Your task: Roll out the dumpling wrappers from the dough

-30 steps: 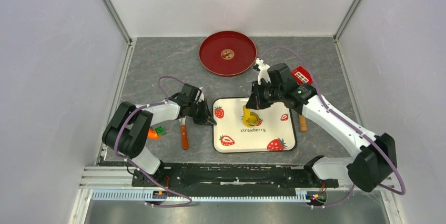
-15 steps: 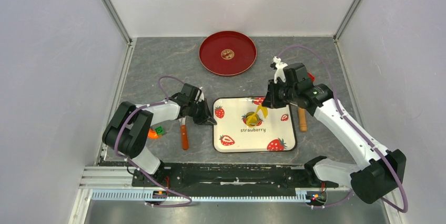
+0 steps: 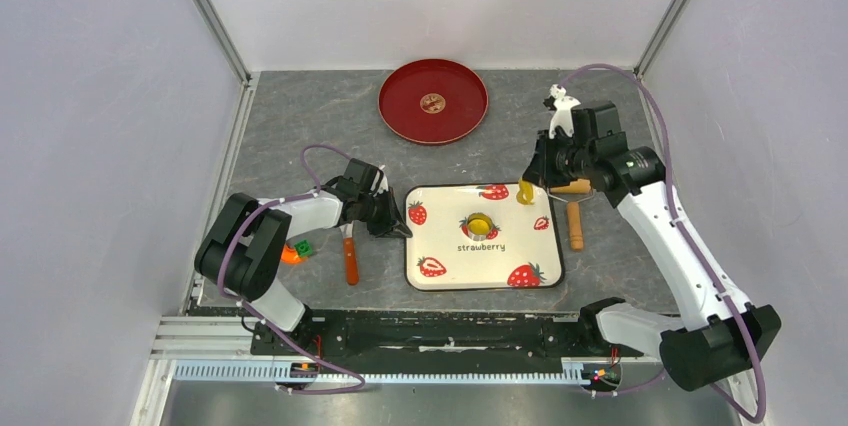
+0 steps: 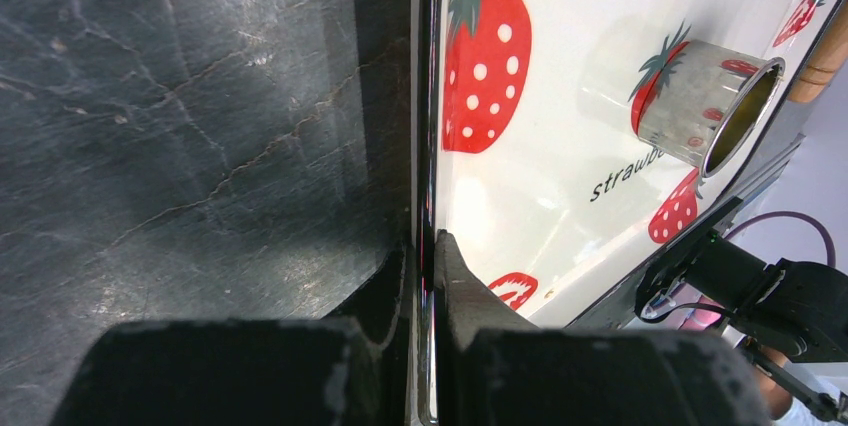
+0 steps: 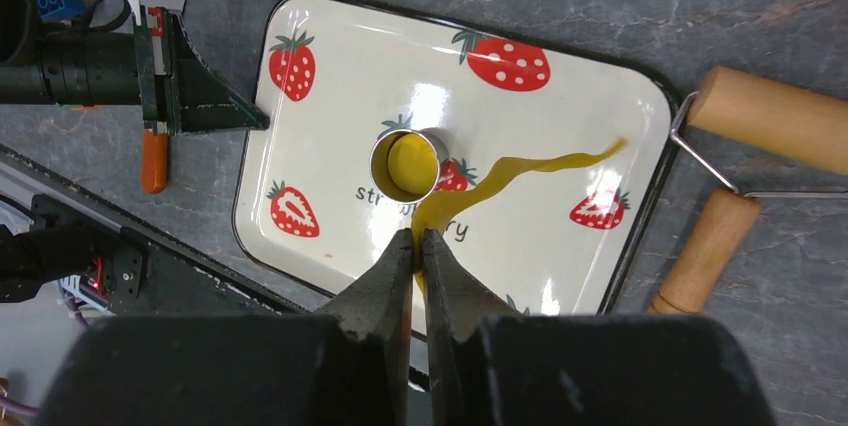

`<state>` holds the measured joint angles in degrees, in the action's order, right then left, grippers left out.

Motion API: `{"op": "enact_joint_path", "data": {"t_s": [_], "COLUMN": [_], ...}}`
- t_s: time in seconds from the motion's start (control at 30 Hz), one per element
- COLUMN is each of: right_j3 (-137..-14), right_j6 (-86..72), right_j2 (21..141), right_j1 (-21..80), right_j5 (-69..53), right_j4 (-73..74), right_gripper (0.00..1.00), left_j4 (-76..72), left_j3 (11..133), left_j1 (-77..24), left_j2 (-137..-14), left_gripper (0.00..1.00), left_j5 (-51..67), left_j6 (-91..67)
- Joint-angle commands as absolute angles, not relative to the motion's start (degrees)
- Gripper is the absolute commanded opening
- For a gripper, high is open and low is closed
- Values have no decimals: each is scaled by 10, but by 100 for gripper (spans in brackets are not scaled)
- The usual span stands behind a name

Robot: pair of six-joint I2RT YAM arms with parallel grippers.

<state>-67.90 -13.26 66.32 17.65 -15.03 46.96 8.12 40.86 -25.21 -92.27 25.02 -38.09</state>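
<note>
A small gold emblem is printed in the middle of the red plate. On the strawberry tray stands a metal ring cutter with a yellow dough round inside it. My right gripper is above the tray's far right corner, shut on a limp yellow dough strip that hangs from its tips. My left gripper is shut on the tray's left rim, low on the table.
A wooden rolling pin lies just right of the tray, under my right arm. A knife with an orange handle lies left of the tray, with small coloured bricks beside it. Pale walls enclose the table.
My right gripper has pulled the yellow dough strip off the cutter and carried it up and right, from the tray's middle to its far right corner. The left arm has not moved.
</note>
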Motion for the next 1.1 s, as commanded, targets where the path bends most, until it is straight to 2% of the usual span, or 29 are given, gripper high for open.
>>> {"op": "enact_joint_path", "data": {"t_s": [0.0,0.3,0.83,0.9,1.07], "right_j3": [-741,-797,-608,-580,-513], "right_j6": [-104,-76,-79,-82,-100], "right_j2": [669,702,701,704,713], "right_j1": [160,139,134,134,135], "right_j5": [-137,-121,-97,-106,-160], "right_j4": [485,507,400,382,326], "right_gripper": [9,10,10,13,25], "left_j4": [81,81,84,84,85], "left_j3": [389,391,393,393,393], "left_j1": [-250,-250,-250,-250,-250], "left_j2": [-948,-949,-949,-950,-950], "left_gripper": [2,2,2,2,2], "left_j5": [162,163,163,162,163], "left_j6": [-347,-347,-346,-346,-346]}}
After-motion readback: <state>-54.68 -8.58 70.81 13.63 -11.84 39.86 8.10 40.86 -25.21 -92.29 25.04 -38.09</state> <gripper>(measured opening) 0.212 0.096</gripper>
